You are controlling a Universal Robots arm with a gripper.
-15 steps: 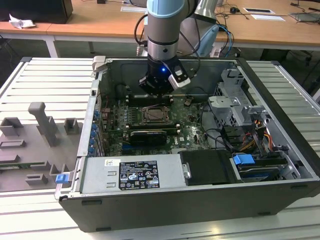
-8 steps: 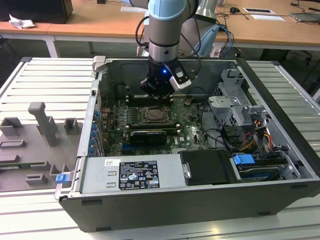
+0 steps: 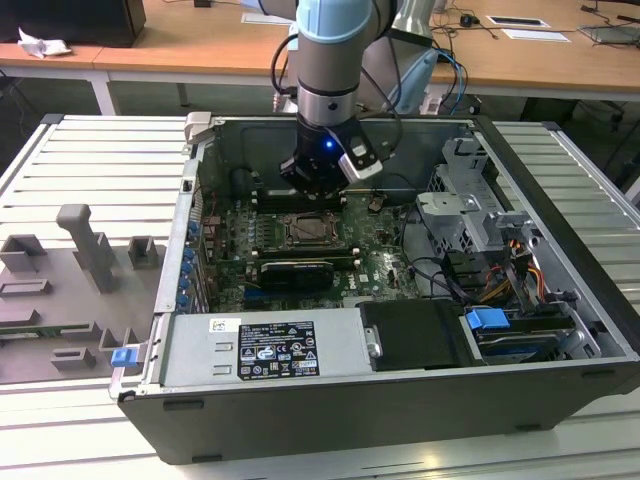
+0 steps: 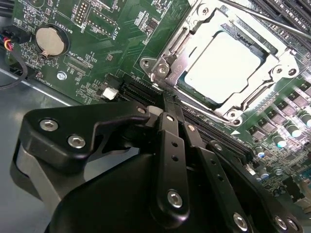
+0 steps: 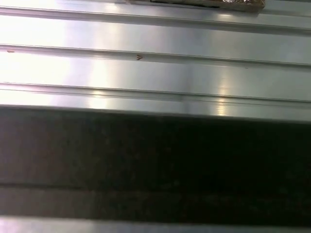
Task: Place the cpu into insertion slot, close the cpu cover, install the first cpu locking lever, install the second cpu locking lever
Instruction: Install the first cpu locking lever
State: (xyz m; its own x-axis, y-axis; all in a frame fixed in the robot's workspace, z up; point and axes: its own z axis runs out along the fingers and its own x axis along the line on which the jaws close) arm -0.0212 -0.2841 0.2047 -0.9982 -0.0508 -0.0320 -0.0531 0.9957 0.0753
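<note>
no print on the power supply label (image 3: pixel 275 352) is legible.

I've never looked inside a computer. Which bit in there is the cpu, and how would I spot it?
Look into the open computer case, at the green circuit board on its floor. Near the board's middle, below the robot's hand, sits the cpu: a flat, dull silver square framed by the silvery cpu cover, unlike the long black slots nearby.

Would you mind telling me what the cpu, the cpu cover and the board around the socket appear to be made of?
The cpu: dull silver-grey metal top, evenly matte, faint sheen.
The cpu cover: bright, silvery stamped metal, probably steel; it glints along its edges.
The circuit board: green laminate, likely fibreglass, glossy coating with pale printed markings and soldered parts.
</note>
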